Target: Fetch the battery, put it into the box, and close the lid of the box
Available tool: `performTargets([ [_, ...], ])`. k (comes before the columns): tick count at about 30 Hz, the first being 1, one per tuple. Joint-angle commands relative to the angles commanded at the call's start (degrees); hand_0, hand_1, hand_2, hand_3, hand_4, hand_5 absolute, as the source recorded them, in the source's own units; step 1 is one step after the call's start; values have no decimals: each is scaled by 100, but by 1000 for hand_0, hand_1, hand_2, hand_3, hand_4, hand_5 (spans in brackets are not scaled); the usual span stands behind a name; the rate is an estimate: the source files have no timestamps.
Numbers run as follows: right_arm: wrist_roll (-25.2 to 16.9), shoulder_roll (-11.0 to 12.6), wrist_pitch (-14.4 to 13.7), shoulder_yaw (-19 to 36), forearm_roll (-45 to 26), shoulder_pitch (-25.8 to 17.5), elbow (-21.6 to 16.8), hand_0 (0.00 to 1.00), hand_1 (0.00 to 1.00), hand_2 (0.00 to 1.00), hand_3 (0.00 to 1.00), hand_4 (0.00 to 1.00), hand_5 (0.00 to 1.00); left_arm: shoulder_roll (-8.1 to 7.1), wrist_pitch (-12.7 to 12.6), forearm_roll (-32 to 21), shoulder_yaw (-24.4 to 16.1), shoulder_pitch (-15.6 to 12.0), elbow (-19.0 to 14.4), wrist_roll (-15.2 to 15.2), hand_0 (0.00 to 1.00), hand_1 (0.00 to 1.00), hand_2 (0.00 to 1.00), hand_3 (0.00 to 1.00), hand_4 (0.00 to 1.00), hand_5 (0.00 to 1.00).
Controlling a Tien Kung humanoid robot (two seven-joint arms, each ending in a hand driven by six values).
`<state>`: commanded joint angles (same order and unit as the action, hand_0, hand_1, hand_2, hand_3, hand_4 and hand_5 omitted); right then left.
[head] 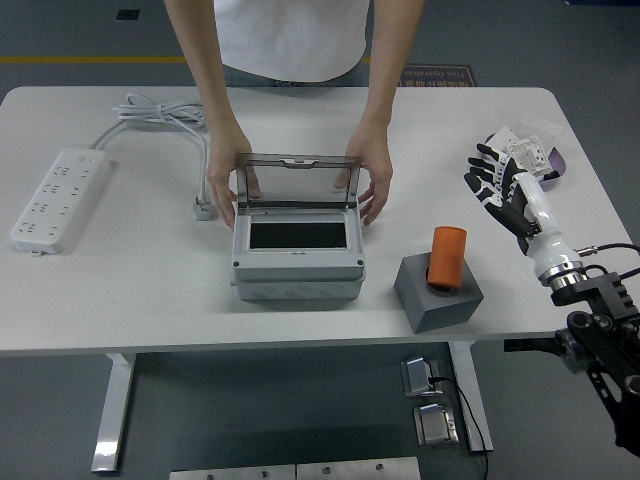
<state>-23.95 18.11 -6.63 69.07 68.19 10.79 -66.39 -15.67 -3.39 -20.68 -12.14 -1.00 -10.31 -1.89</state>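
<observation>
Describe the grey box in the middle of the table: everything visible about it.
The box is a grey, plastic-looking rectangular case standing flat near the middle of the white table. Its clear, grey-framed lid is hinged at the back and stands raised, roughly upright. The top face has a dark rectangular opening; nothing can be made out inside. A person's hands hold it at the back corners, one each side. The orange battery stands apart, to its right.
</observation>
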Motion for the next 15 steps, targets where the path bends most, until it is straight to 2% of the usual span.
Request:
performTargets([
  [9,106,95,8,56,191,-262,-203,951,838,828,918,947,690,-20,-6,57,-61,19,0,5,643,703,649,643,708,230],
  [15,135,150,25,118,257,-286,-238,929,835,822,918,949,687,-37,-2,-17,7,14,0,17,643,703,648,642,708,227],
])
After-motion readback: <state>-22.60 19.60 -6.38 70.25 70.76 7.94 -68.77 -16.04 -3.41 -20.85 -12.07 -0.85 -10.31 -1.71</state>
